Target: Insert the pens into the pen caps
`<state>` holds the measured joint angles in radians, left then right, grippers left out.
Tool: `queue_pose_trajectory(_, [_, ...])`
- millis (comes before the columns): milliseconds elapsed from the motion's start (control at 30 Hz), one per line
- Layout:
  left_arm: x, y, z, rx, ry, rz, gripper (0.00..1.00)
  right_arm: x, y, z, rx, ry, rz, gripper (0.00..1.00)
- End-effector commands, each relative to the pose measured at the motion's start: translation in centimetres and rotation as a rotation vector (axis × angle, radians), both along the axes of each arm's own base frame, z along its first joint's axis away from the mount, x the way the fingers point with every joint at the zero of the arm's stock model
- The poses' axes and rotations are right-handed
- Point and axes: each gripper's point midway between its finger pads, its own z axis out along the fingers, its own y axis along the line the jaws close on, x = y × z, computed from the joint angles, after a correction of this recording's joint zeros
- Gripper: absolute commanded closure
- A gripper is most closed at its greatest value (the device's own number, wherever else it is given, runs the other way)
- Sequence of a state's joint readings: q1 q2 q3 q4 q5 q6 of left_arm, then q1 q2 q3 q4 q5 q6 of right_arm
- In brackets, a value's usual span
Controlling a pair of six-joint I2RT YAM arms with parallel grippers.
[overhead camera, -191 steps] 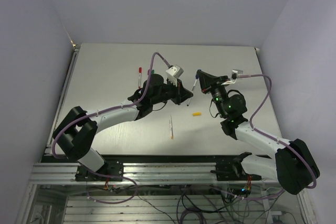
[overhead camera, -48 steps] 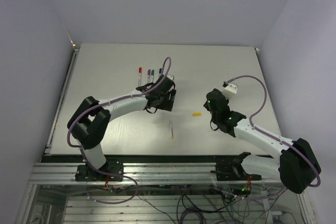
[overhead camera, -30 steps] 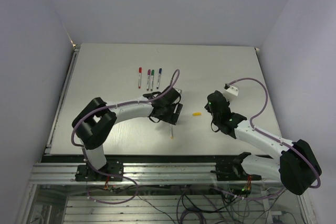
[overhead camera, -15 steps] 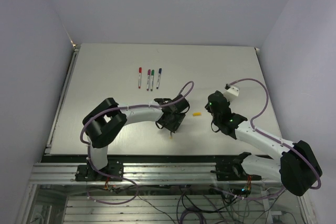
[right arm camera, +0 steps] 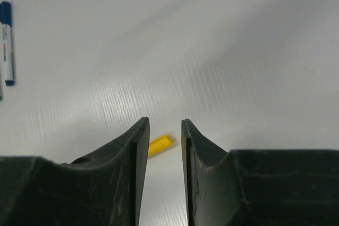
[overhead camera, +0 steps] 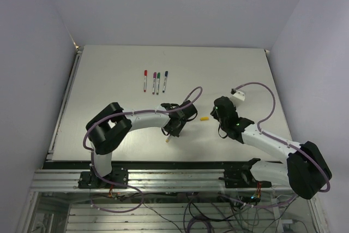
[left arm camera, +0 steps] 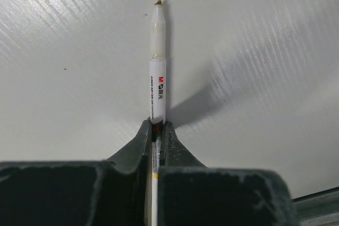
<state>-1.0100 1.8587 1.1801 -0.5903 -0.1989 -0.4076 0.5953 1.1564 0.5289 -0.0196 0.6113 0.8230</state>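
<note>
Top external: four pens (overhead camera: 158, 82) lie capped, well beyond the left gripper (left arm camera: 157, 128), which clamps the fifth pen (left arm camera: 158, 78). The right gripper (right arm camera: 164, 125), parted and empty, faces the yellow cap (right arm camera: 160, 143).

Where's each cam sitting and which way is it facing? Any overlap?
Top external: above and behind, looking down on the table; left arm, right arm show.
Left wrist: looks along left gripper, shut on pen.
Right wrist: looks past open right gripper at yellow cap.
Shared: top and right wrist both show that cap.
</note>
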Motion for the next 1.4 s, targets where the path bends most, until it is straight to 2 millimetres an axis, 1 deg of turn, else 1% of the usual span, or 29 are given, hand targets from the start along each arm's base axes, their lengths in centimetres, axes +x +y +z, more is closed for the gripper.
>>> queue_pose_trajectory(0, [-1.8, 2.9, -2.7, 0.123, 0.070, -0.011, 0.93, -0.5, 1.3, -1.7, 0.051, 0.081, 0.034, 0.70])
queue_pose_trajectory(100, [-0.9, 2.1, -1.8, 0.083, 0.033, -0.009, 0.93, -1.1, 2.1, -2.9, 0.076, 0.146, 0.049, 0.69])
queue_pose_trajectory(233, [0.0, 1.8, -1.0, 0.053, 0.002, 0.004, 0.93, -1.8, 3.1, -4.2, 0.113, 0.224, 0.064, 0.64])
queue_pose_trajectory(333, [0.3, 2.0, -0.9, 0.050, -0.003, 0.010, 0.93, -1.9, 3.7, -4.6, 0.126, 0.252, 0.074, 0.54])
queue_pose_trajectory(467, [0.6, 2.5, -0.9, 0.052, -0.009, 0.027, 0.93, -1.5, 4.1, -4.5, 0.135, 0.263, 0.075, 0.42])
queue_pose_trajectory(533, [0.7, 2.8, -0.7, 0.046, -0.015, 0.038, 0.93, -1.1, 4.3, -4.5, 0.126, 0.277, 0.063, 0.42])
queue_pose_trajectory(833, [2.1, 4.2, 0.5, 0.021, -0.064, 0.106, 0.93, -0.2, 4.6, -5.6, 0.084, 0.355, 0.013, 0.42])
queue_pose_trajectory(1067, [2.6, 5.0, 1.1, 0.007, -0.075, 0.128, 0.93, -0.6, 4.4, -6.1, 0.052, 0.431, -0.014, 0.41])
queue_pose_trajectory(1233, [2.8, 4.9, 1.0, -0.009, -0.067, 0.130, 0.93, -1.0, 4.3, -6.7, 0.052, 0.463, -0.032, 0.41])
queue_pose_trajectory(1367, [2.7, 4.7, 0.8, -0.018, -0.056, 0.126, 0.93, -1.1, 4.6, -7.2, 0.056, 0.488, -0.029, 0.42])
